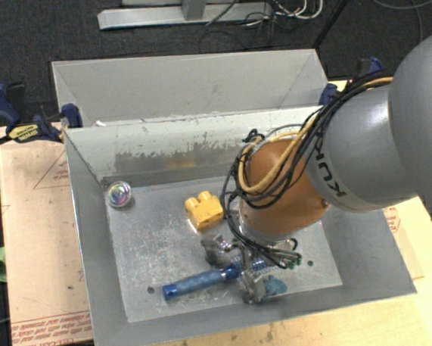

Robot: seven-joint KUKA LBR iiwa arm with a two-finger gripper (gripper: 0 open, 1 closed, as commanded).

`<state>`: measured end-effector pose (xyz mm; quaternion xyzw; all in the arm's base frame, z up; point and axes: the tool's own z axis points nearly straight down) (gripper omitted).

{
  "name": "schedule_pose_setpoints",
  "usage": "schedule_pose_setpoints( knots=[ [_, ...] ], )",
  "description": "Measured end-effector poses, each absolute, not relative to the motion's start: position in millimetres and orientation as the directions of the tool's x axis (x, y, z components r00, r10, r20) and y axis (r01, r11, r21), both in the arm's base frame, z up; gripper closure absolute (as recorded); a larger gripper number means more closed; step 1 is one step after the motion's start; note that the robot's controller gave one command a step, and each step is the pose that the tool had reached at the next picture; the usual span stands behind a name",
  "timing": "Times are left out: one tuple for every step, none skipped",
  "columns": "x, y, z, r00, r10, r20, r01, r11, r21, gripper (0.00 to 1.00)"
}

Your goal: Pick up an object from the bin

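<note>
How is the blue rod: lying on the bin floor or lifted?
Lying flat: the blue rod rests along the bin floor, one end at the claw.

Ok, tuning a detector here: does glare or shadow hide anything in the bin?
Camera view: bright highlight on the shiny round ball at left; the arm shadows the small things beneath it, by the blue rod; the yellow block evenly lit.

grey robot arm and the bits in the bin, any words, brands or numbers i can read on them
"KU": dark letters running sideways on the grey robot arm, near its orange wrist cover; the rest of the word curves out of sight.
No text can be read on the yellow plastic toy brick, the blue plastic rod or the shiny round silver thing.
</note>
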<state>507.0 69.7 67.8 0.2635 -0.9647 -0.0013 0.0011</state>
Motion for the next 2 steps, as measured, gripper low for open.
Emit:
schedule_pose_setpoints(
  knots=[
    [507.9,68.8,69.9,-0.863,-0.505,-0.001,-0.505,0.863,0.002,1.0],
    [523.4,100.3,206.8,-0.858,-0.513,-0.011,-0.513,0.858,-0.002,1.0]
  ],
)
